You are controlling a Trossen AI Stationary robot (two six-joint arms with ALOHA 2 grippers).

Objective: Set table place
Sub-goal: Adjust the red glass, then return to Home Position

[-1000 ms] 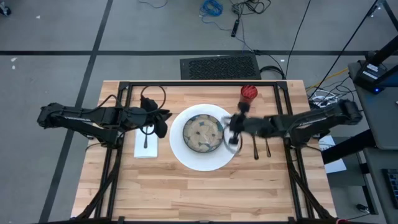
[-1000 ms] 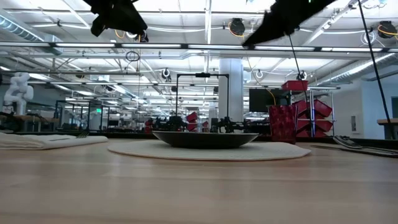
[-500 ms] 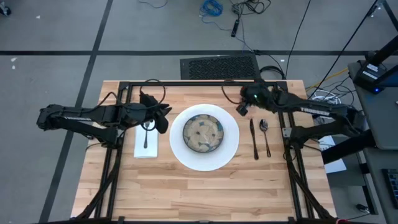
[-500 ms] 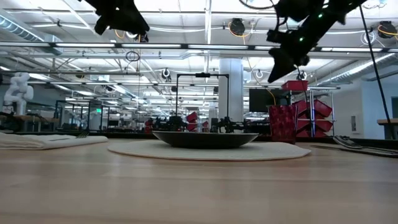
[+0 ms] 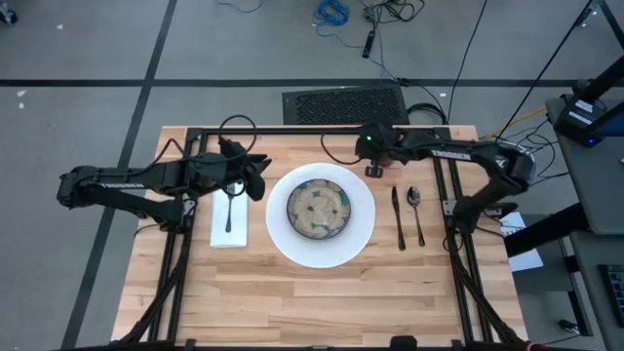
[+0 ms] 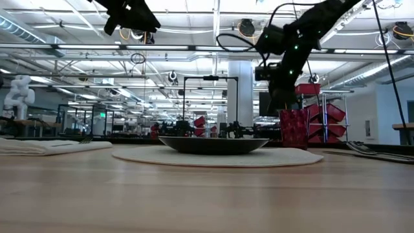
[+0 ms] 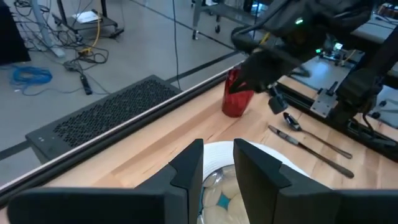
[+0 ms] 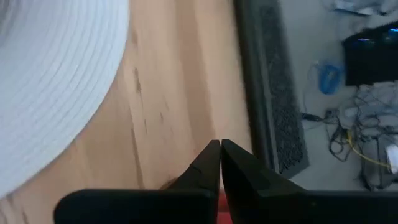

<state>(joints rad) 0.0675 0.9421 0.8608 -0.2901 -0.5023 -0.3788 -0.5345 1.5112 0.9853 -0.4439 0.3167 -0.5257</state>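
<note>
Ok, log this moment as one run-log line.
left gripper: part open, empty, above napkin | right gripper: shut, empty, over cup | placemat, bowl, knife, spoon placed

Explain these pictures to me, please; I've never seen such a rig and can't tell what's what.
Two dark robot arms work at a wooden table. One camera looks straight down, one sits at tabletop height, and one rides on each wrist. On the table lie a white placemat with a patterned bowl, a napkin carrying a fork, a knife, a spoon and a red cup. The left gripper hovers near the napkin, holding nothing. The right gripper is shut and empty, above the red cup.
</note>
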